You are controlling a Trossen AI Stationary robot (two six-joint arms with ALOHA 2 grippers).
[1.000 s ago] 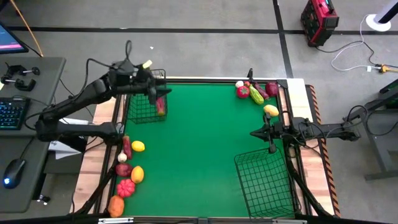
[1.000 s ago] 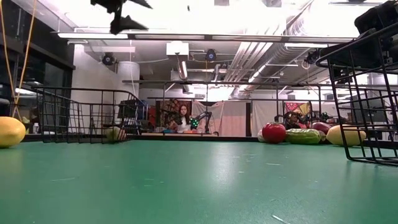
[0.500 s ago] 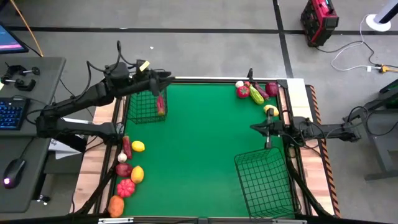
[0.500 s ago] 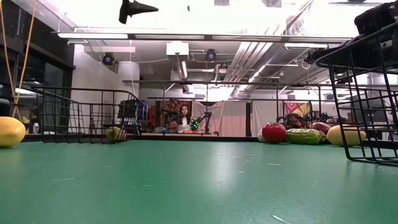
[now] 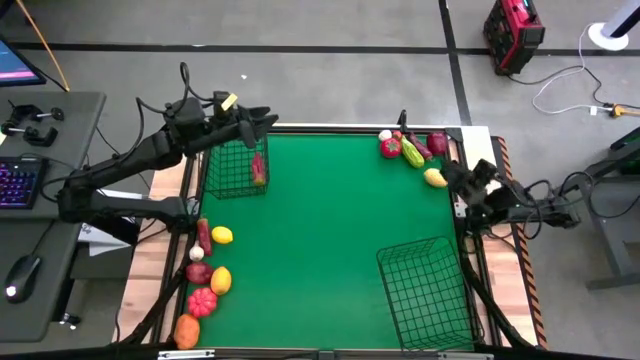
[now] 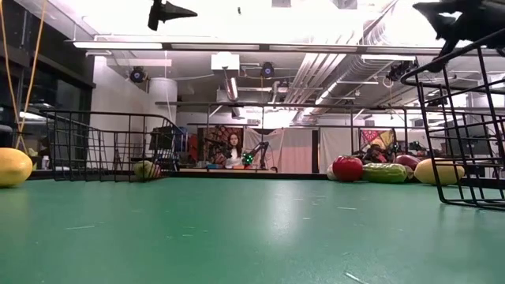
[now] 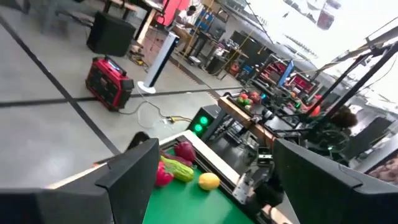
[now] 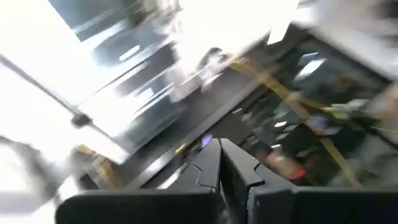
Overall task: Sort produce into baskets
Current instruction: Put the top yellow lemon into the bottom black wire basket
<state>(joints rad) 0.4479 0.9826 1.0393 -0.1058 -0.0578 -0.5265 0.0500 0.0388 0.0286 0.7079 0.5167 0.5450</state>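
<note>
The smaller basket (image 5: 235, 168) stands at the table's far left with one dark red piece of produce (image 5: 258, 167) lying in it. My left gripper (image 5: 264, 121) hangs open and level above that basket's far edge, with nothing between its fingers (image 7: 134, 177). More produce (image 5: 204, 280) lies in a row along the left edge. A red (image 5: 390, 148), a green (image 5: 412, 154), a dark red (image 5: 437, 142) and a yellow piece (image 5: 434, 178) lie at the far right corner. The larger basket (image 5: 425, 290) stands at the near right. My right gripper (image 5: 455, 176) is shut and tipped upward at the right edge, beside the yellow piece.
The middle of the green table (image 5: 320, 230) lies between the two baskets. In the low view the larger basket's frame (image 6: 465, 134) stands close at the right. A desk with a keyboard (image 5: 20, 185) is beyond the left edge. A person (image 6: 233, 150) sits far behind the table.
My left gripper has tipped up from slanting forward over the smaller basket to level, rising a little toward the far edge; it stays open. My right gripper, which pointed left near the larger basket's far rim, has swung upward, rolled and drawn toward the right edge, still shut.
</note>
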